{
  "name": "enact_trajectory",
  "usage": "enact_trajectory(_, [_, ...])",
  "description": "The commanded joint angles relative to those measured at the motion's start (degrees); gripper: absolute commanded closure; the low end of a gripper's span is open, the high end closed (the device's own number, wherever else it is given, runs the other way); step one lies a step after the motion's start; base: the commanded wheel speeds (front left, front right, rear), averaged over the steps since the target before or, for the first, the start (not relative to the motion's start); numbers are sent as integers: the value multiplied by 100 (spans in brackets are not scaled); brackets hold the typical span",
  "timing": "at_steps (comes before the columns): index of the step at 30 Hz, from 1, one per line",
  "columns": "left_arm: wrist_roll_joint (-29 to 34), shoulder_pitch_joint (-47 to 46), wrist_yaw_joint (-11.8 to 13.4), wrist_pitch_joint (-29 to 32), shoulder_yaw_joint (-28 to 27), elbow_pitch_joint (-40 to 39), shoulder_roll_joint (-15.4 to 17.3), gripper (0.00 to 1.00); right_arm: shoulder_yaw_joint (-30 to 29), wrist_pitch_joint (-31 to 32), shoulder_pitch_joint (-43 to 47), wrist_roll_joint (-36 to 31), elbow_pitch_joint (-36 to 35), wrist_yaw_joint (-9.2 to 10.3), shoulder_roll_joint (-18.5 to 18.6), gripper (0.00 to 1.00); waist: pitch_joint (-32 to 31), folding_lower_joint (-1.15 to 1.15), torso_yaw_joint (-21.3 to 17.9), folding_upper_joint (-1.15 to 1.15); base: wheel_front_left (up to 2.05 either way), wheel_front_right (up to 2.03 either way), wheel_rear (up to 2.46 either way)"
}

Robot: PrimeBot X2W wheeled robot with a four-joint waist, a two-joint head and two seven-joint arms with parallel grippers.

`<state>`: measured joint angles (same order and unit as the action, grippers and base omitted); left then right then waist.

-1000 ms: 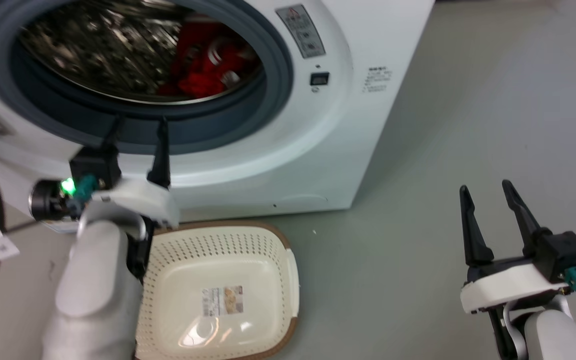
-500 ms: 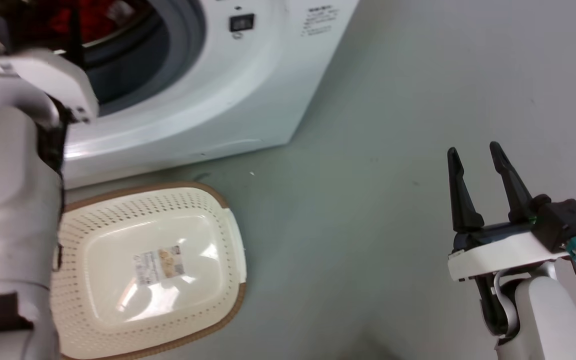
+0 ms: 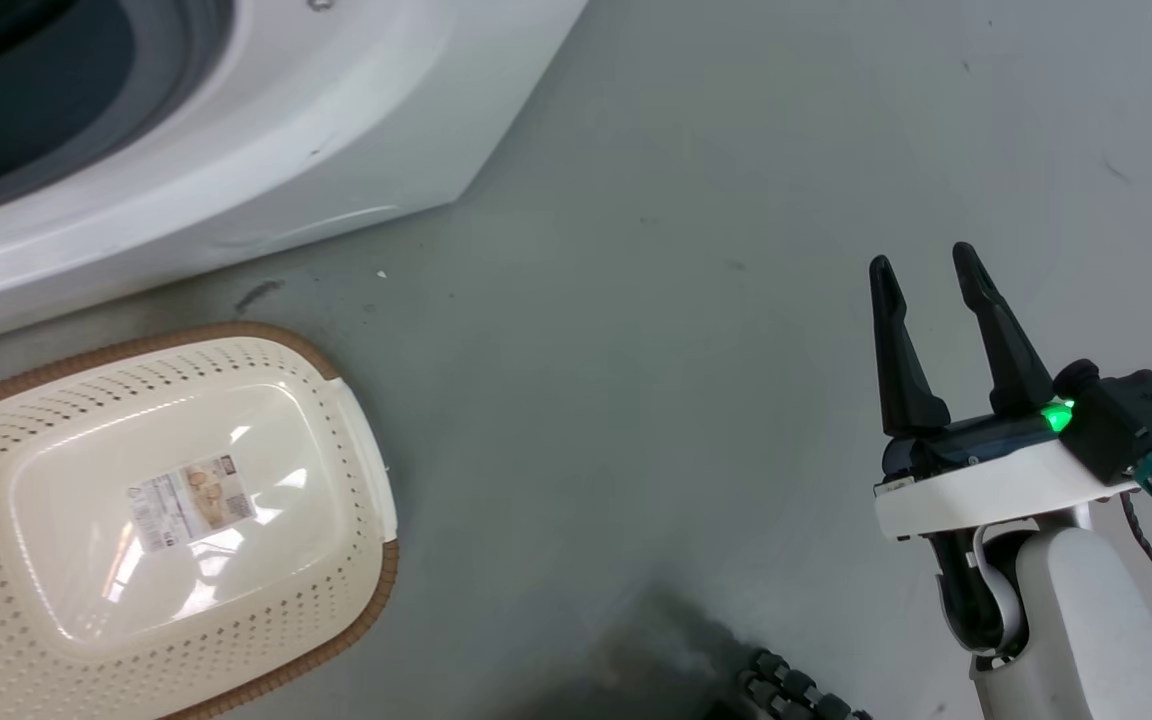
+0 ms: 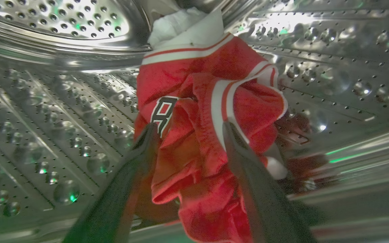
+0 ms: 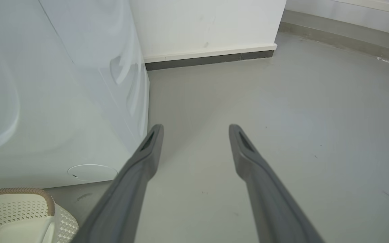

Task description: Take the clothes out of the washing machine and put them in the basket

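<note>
Clothes point(image 4: 201, 135) inside washing machine point(image 4: 46, 118)

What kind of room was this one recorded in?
Probably a laundry corner in a plain indoor room, perhaps a test space. A white washing machine stands on a bare grey floor with a cream laundry basket by its front, and a plain white wall with dark skirting runs beyond it.

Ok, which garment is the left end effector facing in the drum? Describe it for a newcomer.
Look inside the large white washing machine, in its perforated steel drum, ahead of the open left end effector. There sits the red and white fabric garment: white striped bands and a black letter set it apart from the plainer red folds nearby.
</note>
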<state>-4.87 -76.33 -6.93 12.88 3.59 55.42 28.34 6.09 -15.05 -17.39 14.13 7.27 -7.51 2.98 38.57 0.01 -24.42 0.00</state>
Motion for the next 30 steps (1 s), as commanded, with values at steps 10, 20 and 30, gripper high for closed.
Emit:
enact_trajectory(10, [66,-1009,-46,2024,424,128,241,0,227,-17,-171,209,-97,4,-18,0,460,-1,-266,0,0,0,0])
enact_trajectory(20, [-222,-709,336,3165,227,-40,224,54,300,-18,-271,325,-120,4,-18,0,638,-1,-325,0,0,0,0])
enact_trajectory(30, [-321,-262,572,2652,121,-787,360,100,277,-18,-294,306,-48,4,-18,0,507,-1,-262,0,0,0,0])
